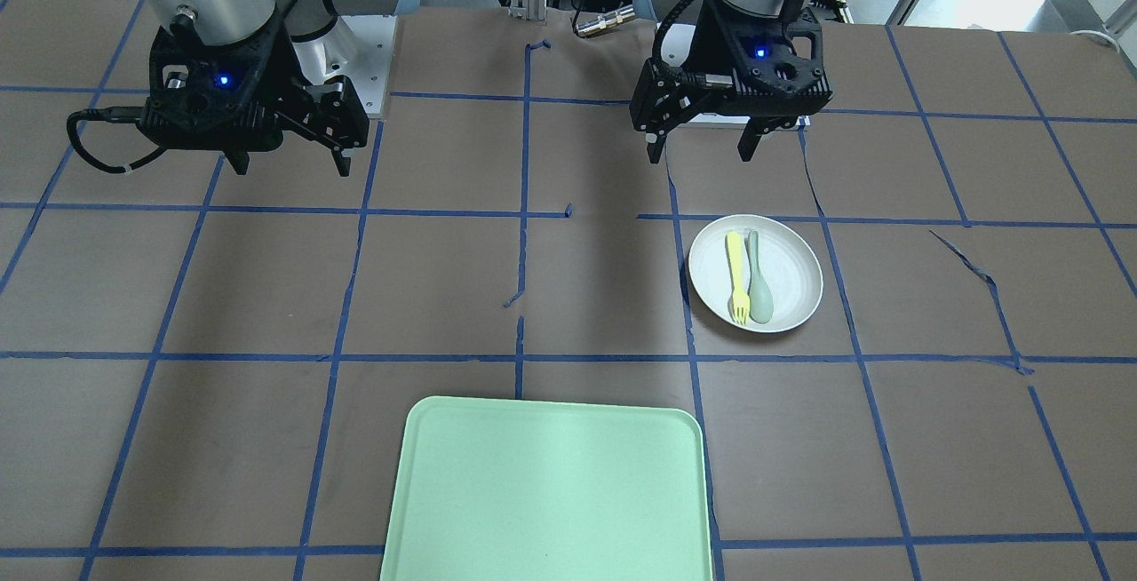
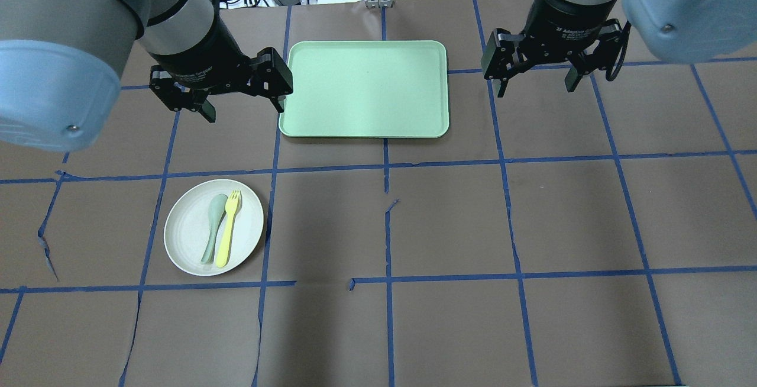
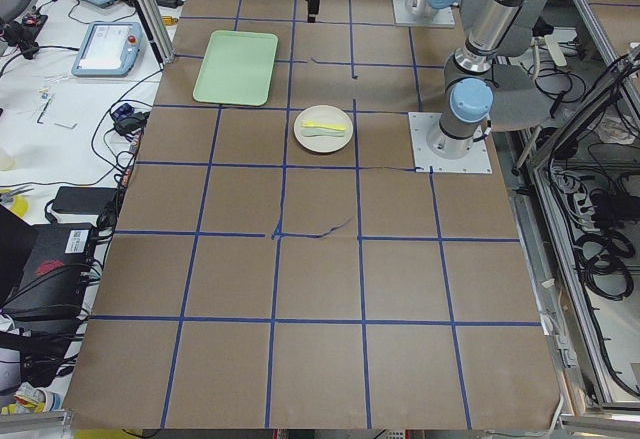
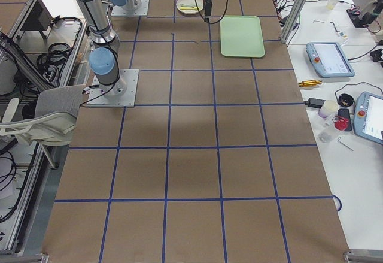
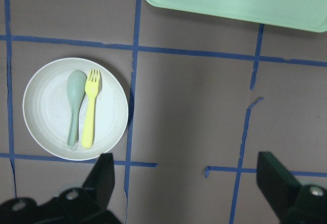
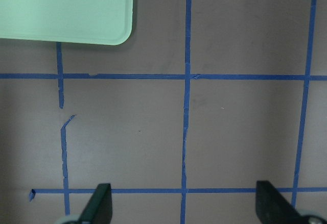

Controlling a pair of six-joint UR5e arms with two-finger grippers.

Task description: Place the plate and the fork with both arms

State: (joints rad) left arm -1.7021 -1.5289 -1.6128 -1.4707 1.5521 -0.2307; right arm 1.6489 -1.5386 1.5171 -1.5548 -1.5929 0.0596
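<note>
The off-white plate [image 2: 189, 234] lies on the brown table on my left side, also in the front view [image 1: 795, 274] and left wrist view [image 5: 48, 112]. The yellow fork [image 2: 227, 230] lies in it, tines toward the tray, beside a grey-green spoon [image 2: 212, 227]; both also show in the front view, fork [image 1: 736, 274] and spoon [image 1: 758, 283], and the fork in the left wrist view [image 5: 90, 114]. My left gripper [image 2: 244, 110] hangs open and empty above the table, between plate and tray [image 1: 702, 153]. My right gripper [image 2: 536, 88] is open and empty, right of the tray [image 1: 290, 165].
A mint-green rectangular tray [image 2: 364, 88] lies at the table's far middle, between the two grippers; its corner shows in the right wrist view [image 6: 61, 9]. Blue tape lines grid the brown table and are torn in places. Cables and devices lie beyond the far edge.
</note>
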